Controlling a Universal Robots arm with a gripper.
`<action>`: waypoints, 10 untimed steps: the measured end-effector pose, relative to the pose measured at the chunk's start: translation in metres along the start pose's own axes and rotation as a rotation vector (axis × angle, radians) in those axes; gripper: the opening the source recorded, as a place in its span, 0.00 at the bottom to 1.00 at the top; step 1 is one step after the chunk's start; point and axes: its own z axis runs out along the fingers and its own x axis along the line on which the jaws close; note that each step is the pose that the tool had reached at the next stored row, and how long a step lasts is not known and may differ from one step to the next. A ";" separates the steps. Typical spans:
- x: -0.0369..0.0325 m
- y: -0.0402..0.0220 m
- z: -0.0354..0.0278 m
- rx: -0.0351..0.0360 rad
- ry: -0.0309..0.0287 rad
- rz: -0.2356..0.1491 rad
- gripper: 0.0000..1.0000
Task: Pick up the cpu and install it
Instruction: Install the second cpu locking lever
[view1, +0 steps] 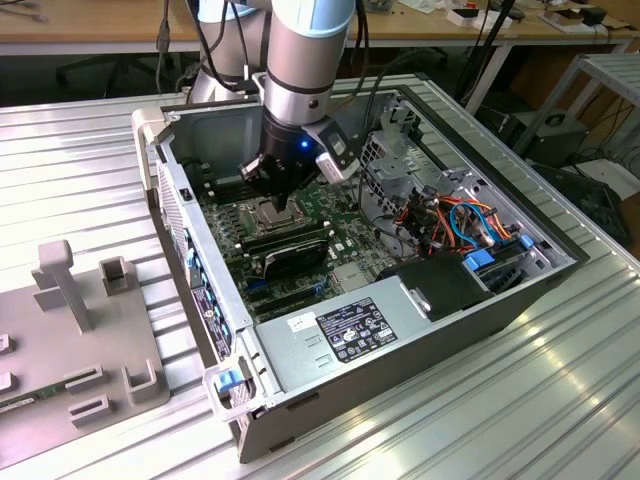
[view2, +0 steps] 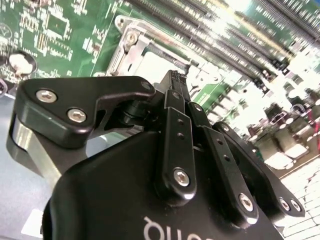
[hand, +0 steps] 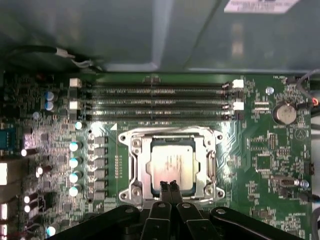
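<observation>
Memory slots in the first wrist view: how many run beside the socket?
4. The memory slots lie parallel in one bank, stacked from to, between the case wall and the socket holding the cpu. The gripper may hide more.

This is a robotics lab or workshop. An industrial robot arm (view1: 300, 60) reaches into an open computer case (view1: 400, 330) lying on a ribbed aluminium surface (view1: 80, 160). A grey fixture plate (view1: 60, 350) with slotted holders sits beside the case, and wooden workbenches (view1: 100, 20) strewn with cables and loose parts stand behind.
</observation>
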 end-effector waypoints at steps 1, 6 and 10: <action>0.0000 0.0008 0.0001 0.0004 -0.0001 0.000 0.11; -0.0002 0.0025 -0.0027 0.0032 0.0000 0.000 0.11; -0.0030 0.0033 -0.0034 0.0134 0.0001 -0.001 0.11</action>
